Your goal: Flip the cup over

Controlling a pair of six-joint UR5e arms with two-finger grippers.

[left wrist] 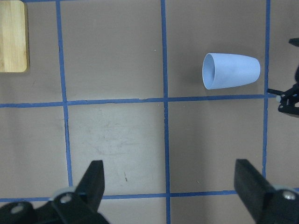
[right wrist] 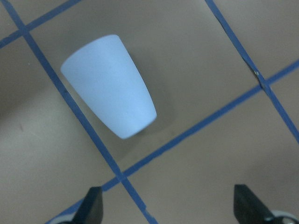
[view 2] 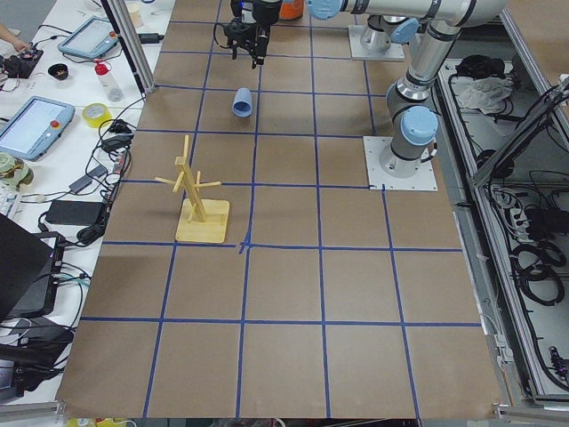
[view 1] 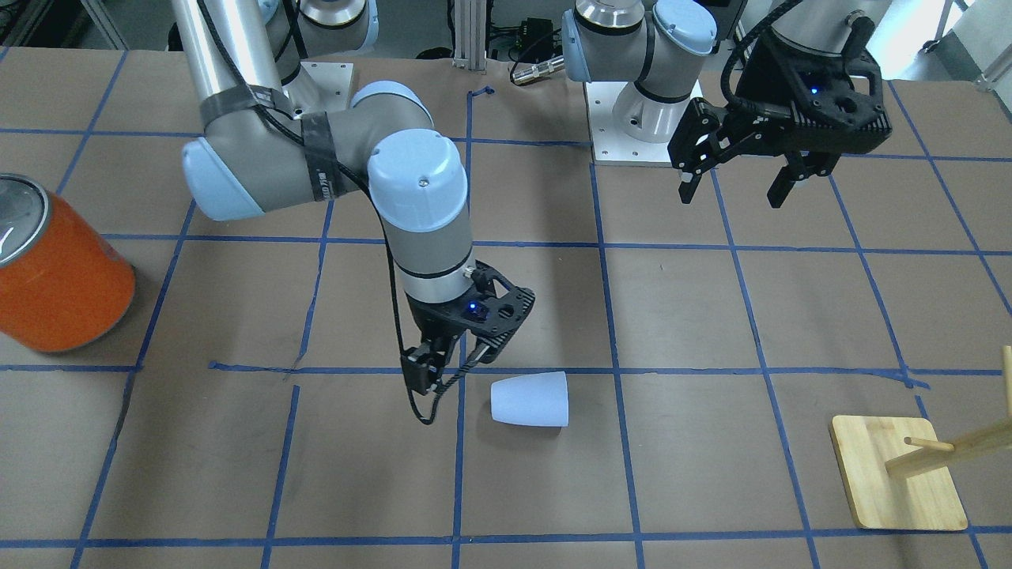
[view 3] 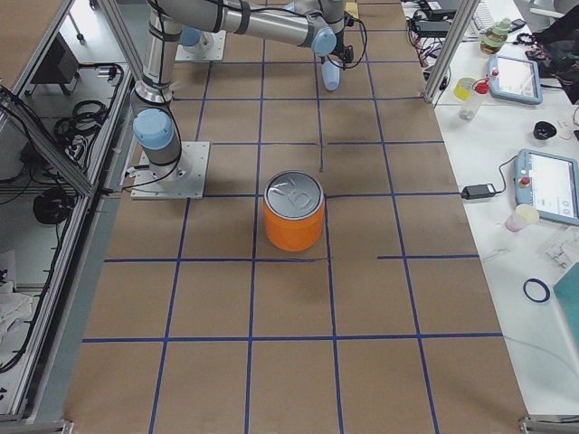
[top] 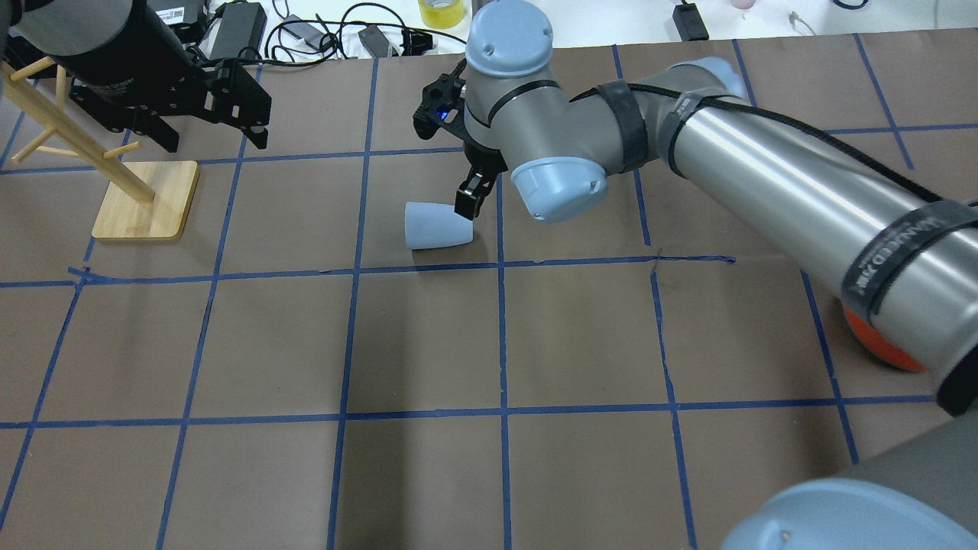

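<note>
Black fingers (right wrist: 91, 207) of your right gripper (right wrist: 168, 205) stand wide apart with nothing between them. They hang well above the table (view 1: 711, 474), higher than the cup and off the narrow closed end of the cup (view 1: 530, 399) and not touching it as far as the front view shows. The cup lies on its side inside one taped square, its mouth turned toward the robot's left, and nothing has hold of it.

Your left gripper (view 1: 735, 186) is also spread open and empty, held high near its own base and well apart from the cup.

By my reading, the flip is not yet done. The cup is neither on its base nor on its rim, and no grasp has been made. You are left with closing on the cup, turning it and setting it down.

As for writing, the cup is plain. The dark band on the right arm (top: 764, 176) carries pale print too blurred to read. Off to the sides, the orange can (view 1: 63, 276) and the wooden rack (view 1: 897, 482) show no legible label.
</note>
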